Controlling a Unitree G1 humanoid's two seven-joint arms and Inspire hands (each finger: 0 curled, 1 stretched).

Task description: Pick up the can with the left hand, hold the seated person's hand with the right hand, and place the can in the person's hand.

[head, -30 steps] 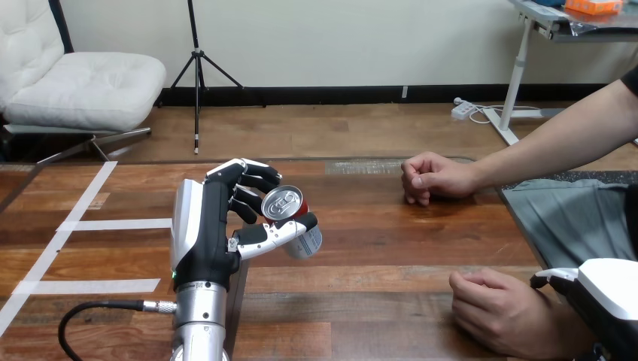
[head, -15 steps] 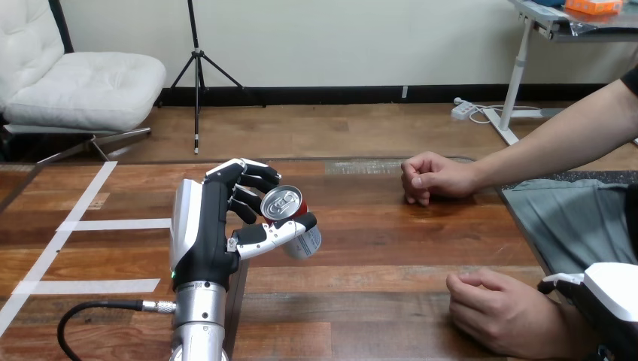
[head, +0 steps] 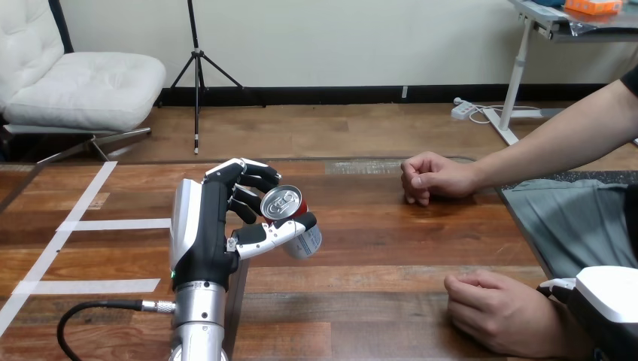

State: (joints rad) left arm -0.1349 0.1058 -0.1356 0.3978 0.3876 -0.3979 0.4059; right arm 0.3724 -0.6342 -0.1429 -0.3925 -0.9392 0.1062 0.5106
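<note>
The wooden table point(head: 391, 248) carried white tape strips point(head: 113, 224) at its left side. Above it the left hand point(head: 214, 226) stood raised, fingers and thumb curled round the tilted can point(head: 290, 218). The right hand point(head: 609, 301) lay beside the wrist of the person's near hand point(head: 500, 312); its grip could not be judged.

The right hand point(head: 604, 299) is cut off at the bottom corner; the left hand point(head: 205, 233) covers part of the can point(head: 281, 203).
</note>
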